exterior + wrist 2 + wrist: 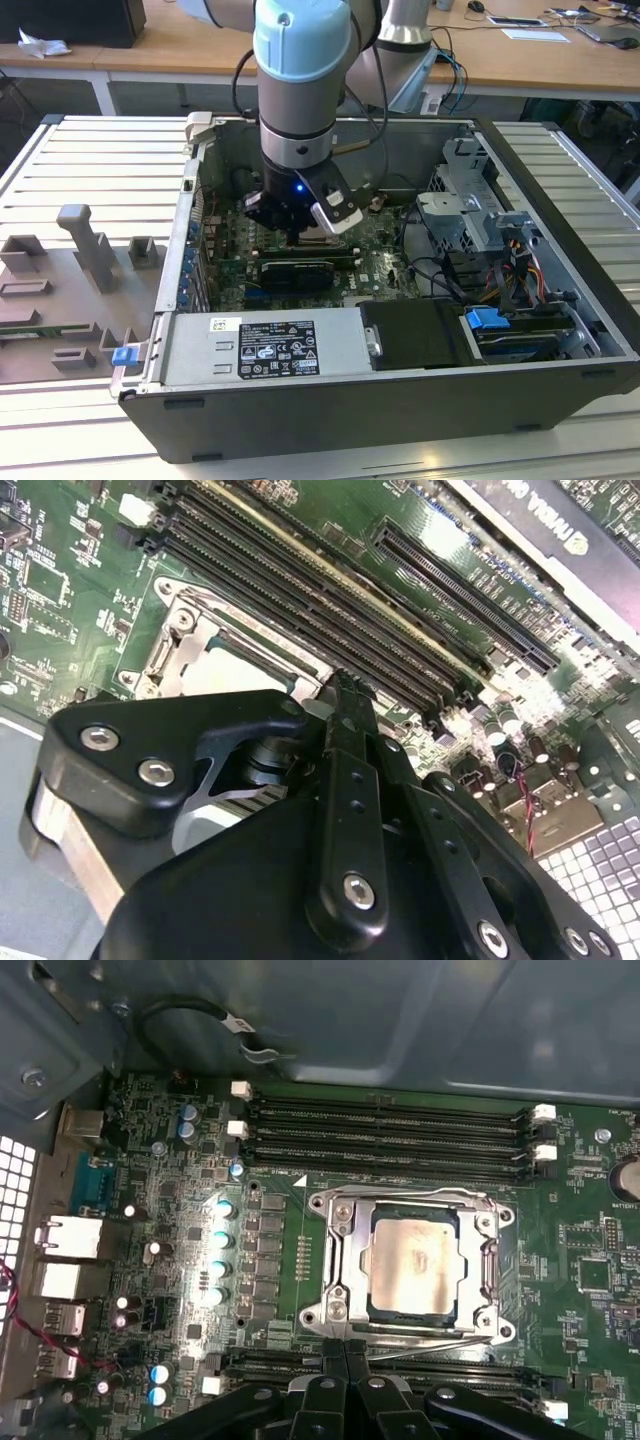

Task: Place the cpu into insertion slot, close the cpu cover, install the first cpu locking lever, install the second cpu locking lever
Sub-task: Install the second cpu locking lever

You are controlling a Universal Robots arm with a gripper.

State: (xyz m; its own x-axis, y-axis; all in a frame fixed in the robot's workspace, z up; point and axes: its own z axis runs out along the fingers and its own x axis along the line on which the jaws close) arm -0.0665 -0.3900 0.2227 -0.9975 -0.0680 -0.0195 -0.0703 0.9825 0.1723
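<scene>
The cpu (410,1263) lies seated flat in the insertion slot (373,1305), its pale metal top showing through the cut-out of the cpu cover (345,1260). The cover is down over the socket, framing the chip on all four sides, so placement and cover closure appear done. A thin wire lever (440,1344) runs along the socket edge nearest the pincer; whether it is hooked under its catch cannot be told from the first wrist view.

The pincer (345,1360) hangs just beside that edge, over the memory slots (390,1125) (the nearer bank, partly hidden by the black finger links). Its fingertips (332,1350) stand pressed together with nothing between them, a closed tip being, in my judgement, suited to pushing a lever rather than carrying a part. In the second wrist view the same narrow tip (345,695) points at the socket corner.

Outward, the green motherboard (590,1310) sits inside the open computer case (560,290), which lies on its side on the slatted tabletop (90,160). The arm (300,70) reaches straight down into the case.
</scene>
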